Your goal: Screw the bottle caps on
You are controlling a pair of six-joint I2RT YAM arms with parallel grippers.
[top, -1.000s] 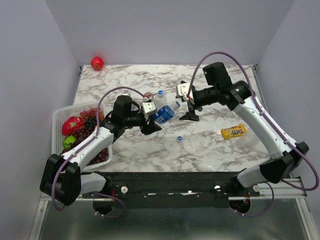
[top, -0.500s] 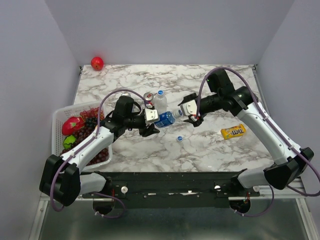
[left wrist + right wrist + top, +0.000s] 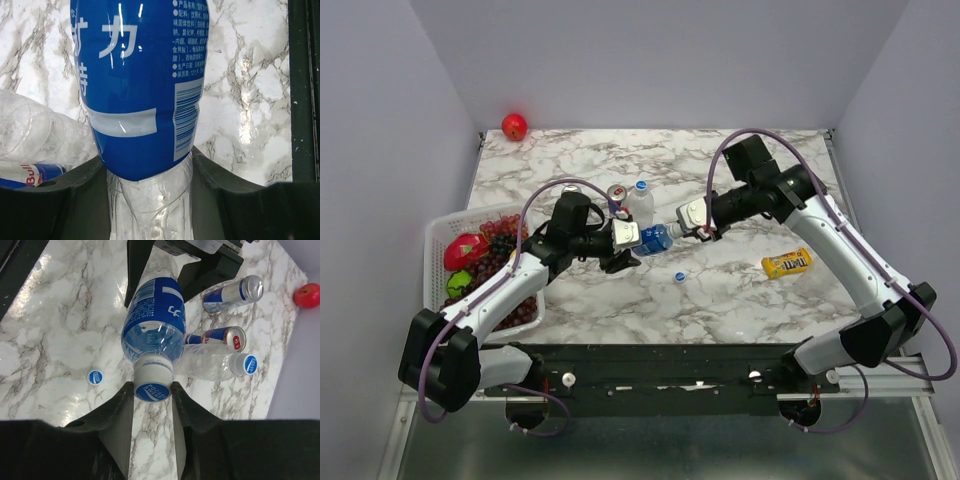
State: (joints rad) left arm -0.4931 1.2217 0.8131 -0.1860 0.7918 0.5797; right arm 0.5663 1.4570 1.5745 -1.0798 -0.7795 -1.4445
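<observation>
Marbled worktop (image 3: 740, 300) below. Reaching inward over its middle: left arm (image 3: 510, 285) low and bent, right arm (image 3: 850, 250) arched high. Left fingers (image 3: 50, 210) clamped on blue-labelled bottle (image 3: 655, 239), held tilted midair, cap end up. Right fingers (image 3: 115, 425) pressed against its cap (image 3: 152, 390). Loose cap (image 3: 679, 277) lying just nearer.

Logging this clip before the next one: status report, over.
Left gripper shut on labelled bottle, held tilted, cap end up. Right gripper shut on its cap. One loose cap on table; nothing in the way.
</observation>
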